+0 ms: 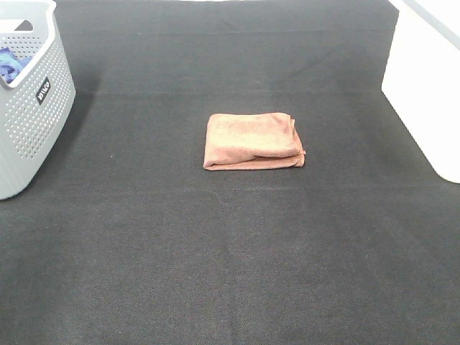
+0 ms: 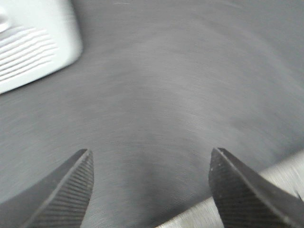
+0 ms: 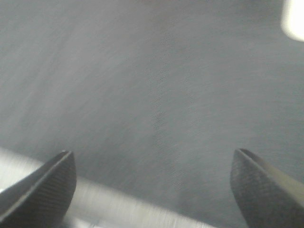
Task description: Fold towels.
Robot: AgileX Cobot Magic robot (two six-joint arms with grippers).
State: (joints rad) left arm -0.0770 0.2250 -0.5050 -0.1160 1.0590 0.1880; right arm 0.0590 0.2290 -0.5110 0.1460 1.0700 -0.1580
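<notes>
Black cloth-covered table: fine-weave dark surface filling the exterior high view and both wrist views; faint crease lines run across it.

Grey perforated basket: plastic, on the table's far left edge, small dark label on its side, something blue partly visible inside. Well apart from the towel.

White container: smooth-sided, far right edge of the table, partly out of frame.

Terracotta towel: middle of the table, between basket and container, touching neither. Appearance: reddish-brown terry pile, folded into a compact rectangle of several layers, the upper layer set slightly back so a lower edge and corner peek out along the near and right sides; a rounded fold runs along the left. No tag visible. Handling, as judged: light, soft, limp, non-fragile; pile should grip rather than slip, but layers may slide apart or sag if lifted by one point. Best taken by pinching all layers at the two open right-hand corners, or flattened from above.

Left gripper: jaws spread wide, holding nothing, above bare table; view blurred.

Right gripper: jaws spread wide, empty, above bare table; view blurred.
</notes>
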